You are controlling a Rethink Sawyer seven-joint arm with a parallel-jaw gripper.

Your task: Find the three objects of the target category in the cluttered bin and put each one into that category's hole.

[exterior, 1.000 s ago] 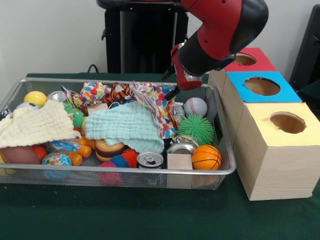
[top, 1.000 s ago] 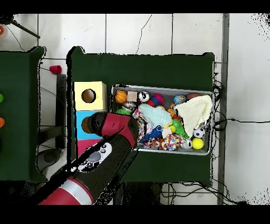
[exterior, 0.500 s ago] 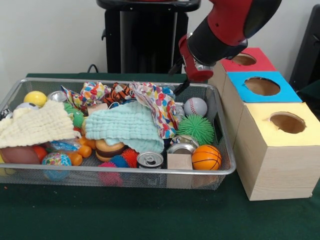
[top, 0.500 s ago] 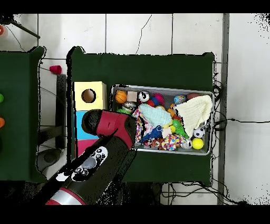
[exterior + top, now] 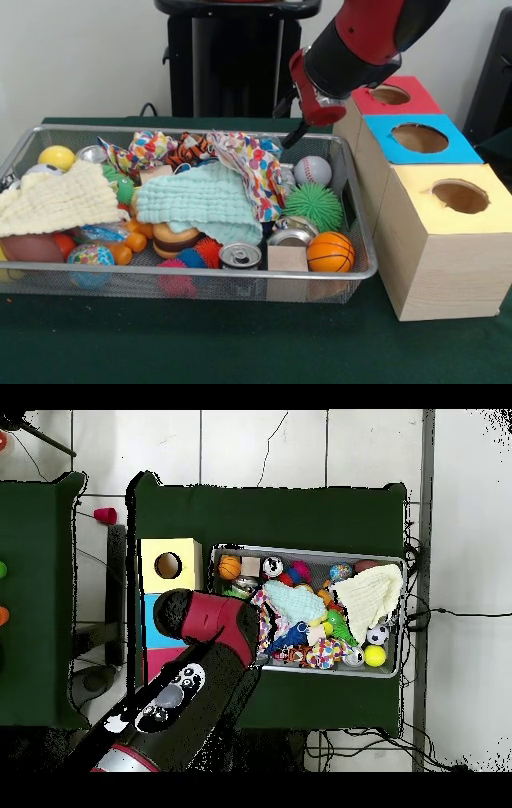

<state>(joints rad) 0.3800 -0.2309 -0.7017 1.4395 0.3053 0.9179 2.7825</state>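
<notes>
We see the claw (image 5: 292, 132) hanging above the far right corner of the wire bin (image 5: 362, 268), close by the red-topped box (image 5: 390, 96). Two dark fingertips show under the red and black arm (image 5: 360, 40), and the claw is spread; nothing can be seen held in it.

The target category is not shown, so we list what lies nearest. Just below and slightly right of the claw sits a baseball (image 5: 312, 170), with a green spiky ball (image 5: 314, 205) nearer to us. To the claw's left, a confetti-patterned cloth (image 5: 252, 172) lies against a mint green cloth (image 5: 204, 200). Along the near rim stand a can (image 5: 240, 256), a wooden block (image 5: 287, 259) and a small basketball (image 5: 330, 251).

Right of the bin, the blue-topped box (image 5: 418, 138) and yellow-topped box (image 5: 456, 196) sit in a row with the red one, each with a round hole.

In the overhead view the arm (image 5: 205, 649) covers the boxes' side of the bin (image 5: 310, 552).
</notes>
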